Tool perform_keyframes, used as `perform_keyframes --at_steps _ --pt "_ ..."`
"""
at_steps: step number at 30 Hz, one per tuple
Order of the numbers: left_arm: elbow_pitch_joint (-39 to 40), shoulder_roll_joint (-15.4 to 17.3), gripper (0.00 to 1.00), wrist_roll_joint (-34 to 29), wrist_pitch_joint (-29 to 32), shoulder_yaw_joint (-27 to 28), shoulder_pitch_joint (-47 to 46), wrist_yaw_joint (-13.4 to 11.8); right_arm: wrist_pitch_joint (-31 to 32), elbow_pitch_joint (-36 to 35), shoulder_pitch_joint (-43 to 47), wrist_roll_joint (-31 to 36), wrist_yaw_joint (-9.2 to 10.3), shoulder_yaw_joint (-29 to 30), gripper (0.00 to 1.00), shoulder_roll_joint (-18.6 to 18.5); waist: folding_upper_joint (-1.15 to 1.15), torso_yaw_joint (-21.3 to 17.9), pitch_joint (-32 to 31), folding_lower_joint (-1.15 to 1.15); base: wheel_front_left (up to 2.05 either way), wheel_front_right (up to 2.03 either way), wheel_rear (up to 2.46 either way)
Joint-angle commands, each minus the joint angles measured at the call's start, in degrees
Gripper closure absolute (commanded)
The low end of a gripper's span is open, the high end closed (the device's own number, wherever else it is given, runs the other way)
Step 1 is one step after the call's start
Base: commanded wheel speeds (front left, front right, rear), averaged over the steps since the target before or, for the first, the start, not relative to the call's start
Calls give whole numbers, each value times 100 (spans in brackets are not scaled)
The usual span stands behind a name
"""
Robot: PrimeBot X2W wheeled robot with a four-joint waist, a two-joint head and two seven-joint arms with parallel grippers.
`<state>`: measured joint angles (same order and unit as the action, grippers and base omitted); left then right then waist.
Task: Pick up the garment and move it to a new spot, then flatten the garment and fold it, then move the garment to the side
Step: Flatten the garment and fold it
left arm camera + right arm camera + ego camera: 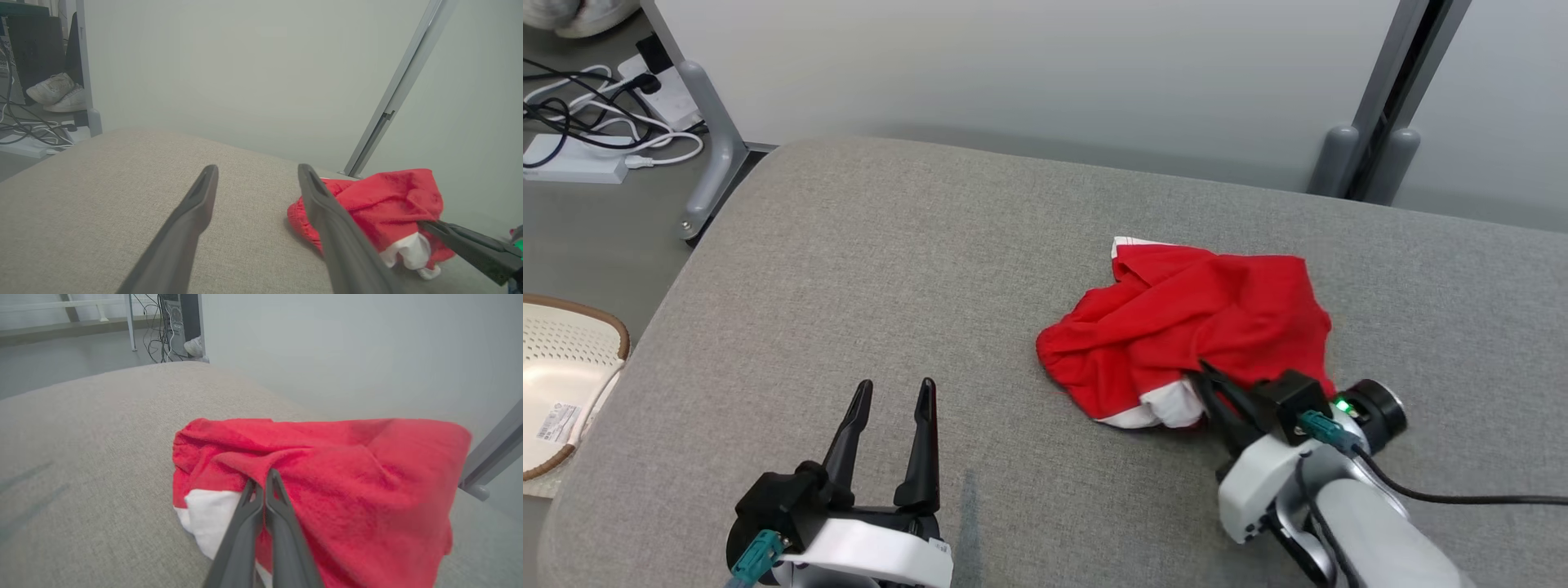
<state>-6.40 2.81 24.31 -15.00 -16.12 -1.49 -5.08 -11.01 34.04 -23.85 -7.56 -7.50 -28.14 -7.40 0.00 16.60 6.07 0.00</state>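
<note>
Red garment (pixel 1192 318), white trim, crumpled on right half of grey cushion (pixel 890 269), clear of edges. Right end effector (pixel 1207 377) fingers together, pinching raised red fold at garment's near side; we judge this the grip for lift to new spot. Left end effector (pixel 894 390) fingers apart, empty, near front edge; we read it as reserve for flattening.

wall panel (pixel 1013 73): pale grey | floor (pixel 596 237): grey, cables (pixel 580 114) | cushion (pixel 890 269): grey fabric
</note>
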Motion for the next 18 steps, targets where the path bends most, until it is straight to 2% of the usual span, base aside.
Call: perform_keyframes --at_steps 1,5,7,10,15,18 --pt "-20 22 0 -25 -22 19 -12 1 -60 -147 -178 -236 2 -185 100 52 0 -30 -48 0 0 0 0" --pt "-28 21 0 -53 -22 33 20 6 -89 -620 -492 -831 2 -630 100 123 0 -71 -149 0 0 0 0" --pt "-12 22 0 -49 -22 60 24 -2 -89 -795 -580 -1029 2 -687 100 147 0 -81 -174 0 0 0 0" --pt "-5 20 0 -60 -22 118 64 -9 -72 -1381 -793 -1723 2 -730 100 196 0 -104 -240 0 0 0 0" --pt "-2 21 0 -119 -22 169 91 20 38 -2239 -774 -2966 1 -25 100 230 0 -133 -310 0 0 0 0" --pt "0 20 0 -125 -21 181 129 34 173 -2462 -510 -3407 1 530 100 114 0 -155 -317 0 0 0 0"
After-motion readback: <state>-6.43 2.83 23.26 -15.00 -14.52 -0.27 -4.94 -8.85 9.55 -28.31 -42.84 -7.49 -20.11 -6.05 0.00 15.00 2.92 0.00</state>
